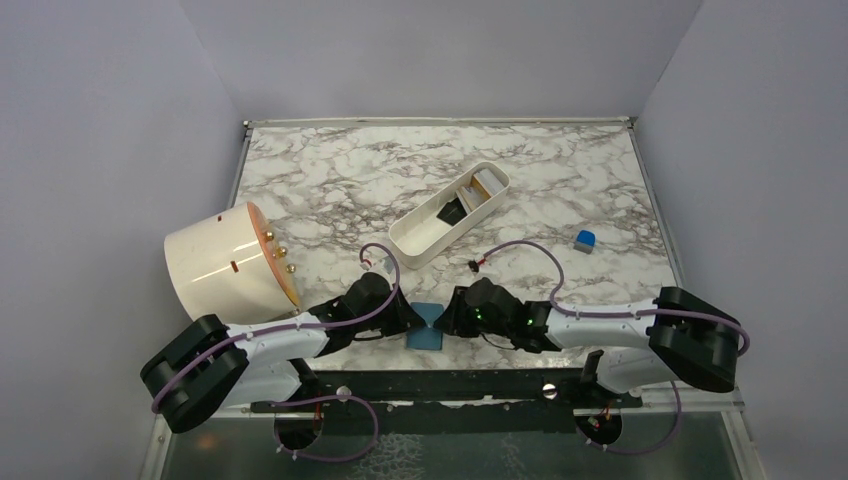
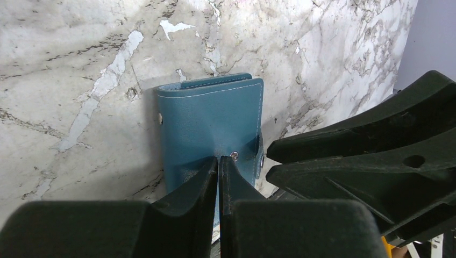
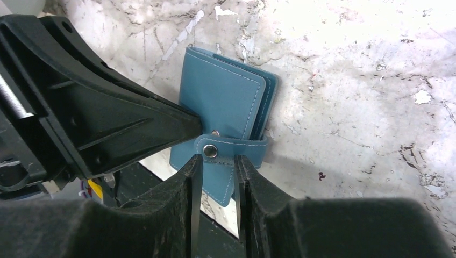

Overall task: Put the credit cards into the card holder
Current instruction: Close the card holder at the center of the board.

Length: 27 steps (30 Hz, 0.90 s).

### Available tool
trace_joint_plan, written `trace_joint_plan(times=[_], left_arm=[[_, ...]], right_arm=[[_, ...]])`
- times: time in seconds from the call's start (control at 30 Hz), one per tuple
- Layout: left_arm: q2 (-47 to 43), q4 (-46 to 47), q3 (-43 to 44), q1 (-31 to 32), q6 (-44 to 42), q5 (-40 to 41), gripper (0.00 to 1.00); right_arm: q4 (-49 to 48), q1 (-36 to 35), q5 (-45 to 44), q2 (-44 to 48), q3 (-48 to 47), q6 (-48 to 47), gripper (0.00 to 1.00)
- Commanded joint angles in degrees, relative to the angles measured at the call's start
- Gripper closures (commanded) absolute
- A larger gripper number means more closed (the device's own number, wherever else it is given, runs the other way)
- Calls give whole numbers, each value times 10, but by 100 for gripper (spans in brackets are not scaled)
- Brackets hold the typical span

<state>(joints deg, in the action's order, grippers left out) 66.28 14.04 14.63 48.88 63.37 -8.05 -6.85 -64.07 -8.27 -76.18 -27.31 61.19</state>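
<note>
The teal-blue card holder (image 1: 428, 327) lies folded at the table's near edge, between my two grippers. My left gripper (image 2: 218, 159) is shut, its tips over the middle of the card holder (image 2: 209, 118) beside its snap. My right gripper (image 3: 216, 159) stands open by a narrow gap, its tips at the snap tab (image 3: 236, 146) that wraps the card holder (image 3: 220, 97). In the top view the left gripper (image 1: 412, 318) and right gripper (image 1: 450, 318) meet over the holder. The credit cards (image 1: 470, 195), gold, pale grey and black, stand in a white tray.
The long white oblong tray (image 1: 420, 245) lies diagonally mid-table. A small blue cube (image 1: 585, 240) sits to its right. A large cream cylinder (image 1: 225, 262) lies on its side at the left edge. A small dark connector (image 1: 476, 265) is at the end of my right arm's purple cable.
</note>
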Motion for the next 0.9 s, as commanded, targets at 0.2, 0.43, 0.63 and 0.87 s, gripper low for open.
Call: trace_joint_plan(times=[0.2,0.43,0.63,0.87], left_arm=[[12,-44,-16,9,-10,9,90],[10,-43,-19,9,-9,12,90],[12,-41,-18,10,-9,11,90],[17,-39,-15,10,-9,10,90]], right_arm=[[-26,-3,-11,-36,-22,-31,75],[-21,-3,0,-41,-35,-42,76],[-9,-4,-11,-32,-38,-47,78],[-16,-3,0,-63,-36,-38,81]])
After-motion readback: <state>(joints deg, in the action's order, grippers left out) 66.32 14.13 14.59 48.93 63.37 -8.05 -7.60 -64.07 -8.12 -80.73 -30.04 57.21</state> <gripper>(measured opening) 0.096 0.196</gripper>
